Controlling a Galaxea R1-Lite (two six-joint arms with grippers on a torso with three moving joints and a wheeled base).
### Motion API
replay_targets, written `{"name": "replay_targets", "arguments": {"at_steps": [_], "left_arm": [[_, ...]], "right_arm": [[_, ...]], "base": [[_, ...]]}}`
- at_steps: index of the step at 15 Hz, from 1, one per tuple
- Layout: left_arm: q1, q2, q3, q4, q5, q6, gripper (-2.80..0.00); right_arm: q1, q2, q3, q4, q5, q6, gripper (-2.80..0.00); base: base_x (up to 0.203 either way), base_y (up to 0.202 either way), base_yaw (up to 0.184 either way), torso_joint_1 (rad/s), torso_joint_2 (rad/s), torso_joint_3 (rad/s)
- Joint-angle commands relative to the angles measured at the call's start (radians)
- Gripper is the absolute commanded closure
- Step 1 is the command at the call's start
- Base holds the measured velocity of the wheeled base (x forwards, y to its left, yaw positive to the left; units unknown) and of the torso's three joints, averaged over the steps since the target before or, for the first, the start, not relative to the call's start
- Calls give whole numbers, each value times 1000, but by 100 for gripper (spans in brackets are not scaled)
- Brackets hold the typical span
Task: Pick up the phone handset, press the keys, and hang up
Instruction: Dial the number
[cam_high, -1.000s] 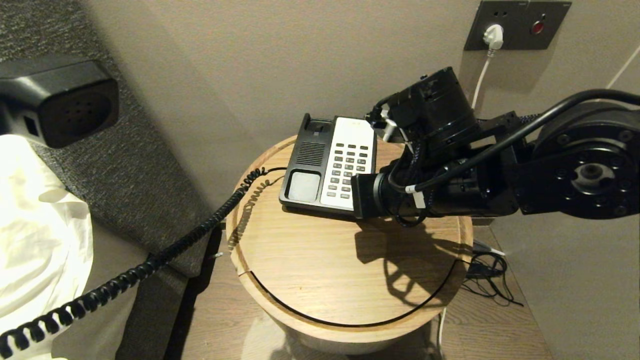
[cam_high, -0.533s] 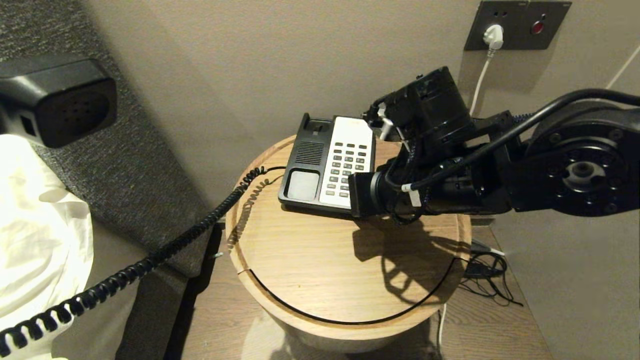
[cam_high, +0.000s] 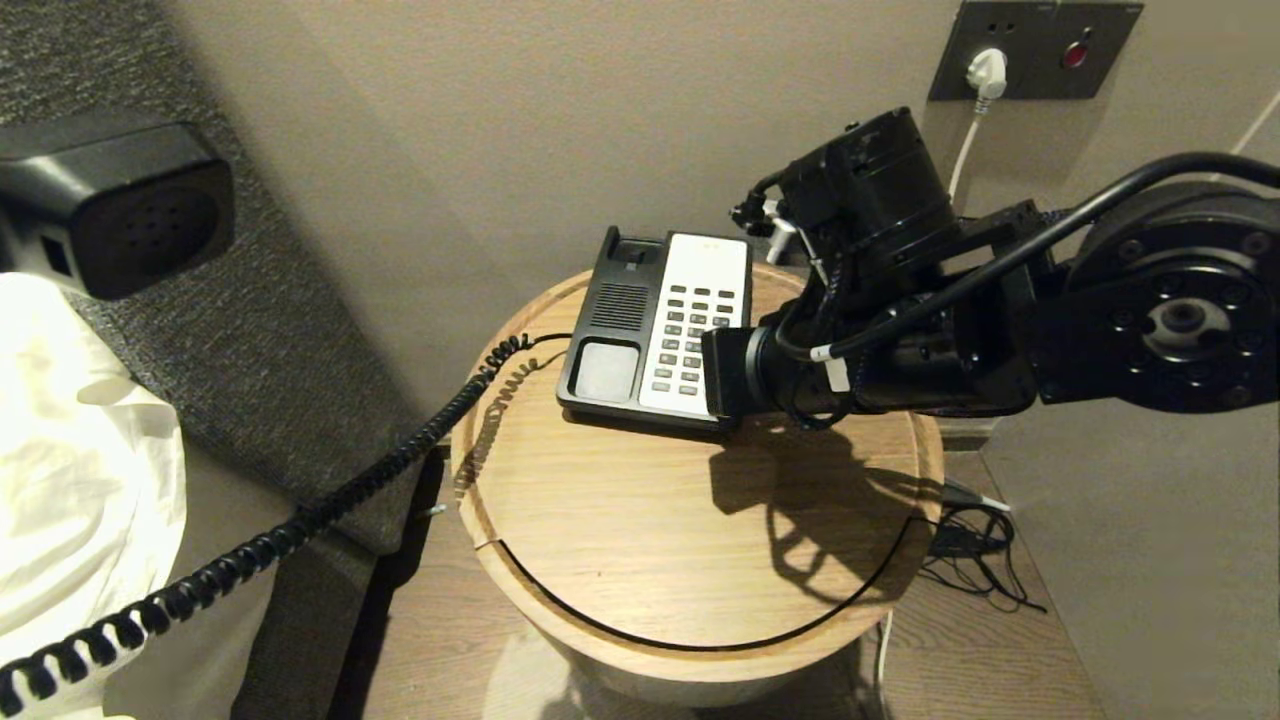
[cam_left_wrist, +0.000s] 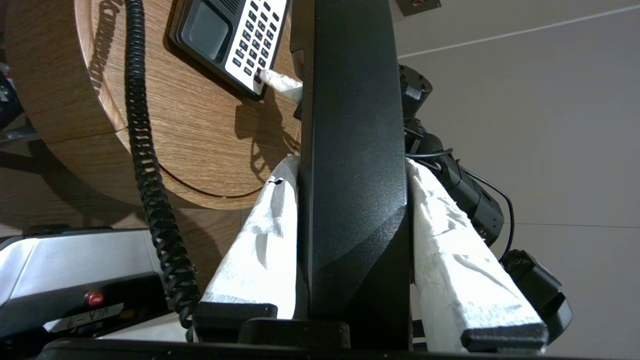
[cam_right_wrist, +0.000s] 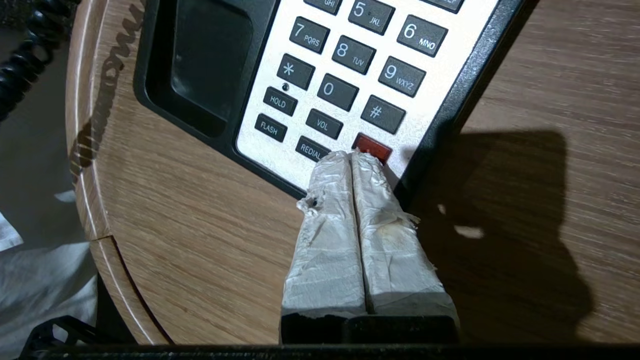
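Note:
The black phone handset (cam_high: 120, 205) hangs in the air at the far left, its perforated end facing me. My left gripper (cam_left_wrist: 350, 165) is shut on the handset's body (cam_left_wrist: 350, 125), with a white-wrapped finger on each side. A coiled cord (cam_high: 330, 510) runs from it to the phone base (cam_high: 610, 300) on the round wooden table (cam_high: 690, 520). My right gripper (cam_right_wrist: 350, 157) is shut. Its taped tips lie over the bottom row of the keys (cam_right_wrist: 345, 70), between REDIAL and the red key (cam_right_wrist: 372, 146). Whether they touch a key I cannot tell. In the head view the right wrist (cam_high: 800, 370) hides the tips.
A wall socket plate with a white plug (cam_high: 988, 70) is behind the table on the right. Loose cables (cam_high: 970, 540) lie on the floor beside the table. White bedding (cam_high: 70, 450) and a grey padded headboard (cam_high: 250, 330) fill the left side.
The right arm has lifted slightly over the keypad's lower right corner. The handset and left gripper have stayed still.

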Motion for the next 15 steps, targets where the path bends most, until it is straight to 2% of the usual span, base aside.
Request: {"name": "replay_targets", "arguments": {"at_steps": [1, 15], "left_arm": [[0, -1, 3, 2, -1, -5, 0], [0, -5, 4, 3, -1, -7, 0]], "right_arm": [[-1, 2, 5, -1, -2, 2, 0], [-1, -1, 35, 20, -3, 2, 0]], "base": [[0, 0, 0, 0, 0, 0], [0, 0, 0, 0, 0, 0]]}}
